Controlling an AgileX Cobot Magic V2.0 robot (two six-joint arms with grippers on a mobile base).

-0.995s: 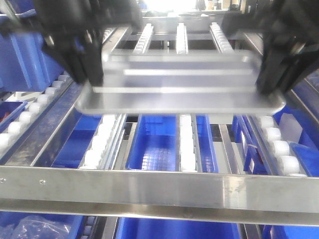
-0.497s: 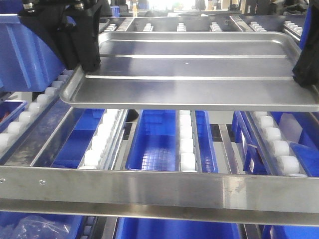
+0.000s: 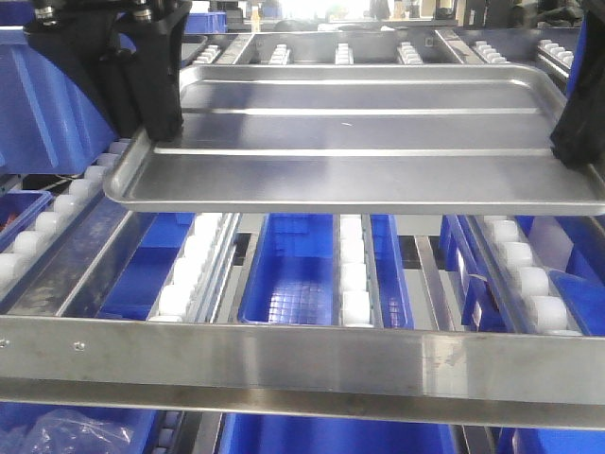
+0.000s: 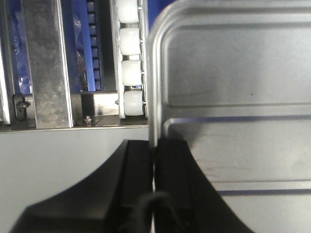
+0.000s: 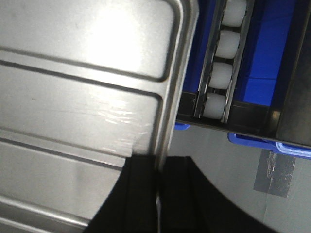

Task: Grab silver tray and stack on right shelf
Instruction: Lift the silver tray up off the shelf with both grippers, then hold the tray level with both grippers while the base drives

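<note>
Steel silver tray [image 3: 359,132] held above right shelf [image 3: 302,364] roller lanes, seen in all views; blue bins [image 3: 293,274] beneath. Wrist views: left gripper [image 4: 154,148] clamped on left rim, right gripper [image 5: 158,162] clamped on right rim, rim between jaws.

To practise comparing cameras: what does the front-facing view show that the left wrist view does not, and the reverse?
Front only: the whole silver tray, held clear above the shelf, and the right claw at its other end. Left wrist only: the left claw close up, fingers pinching either side of the tray's rim. Both: tray, left claw, white rollers.
</note>
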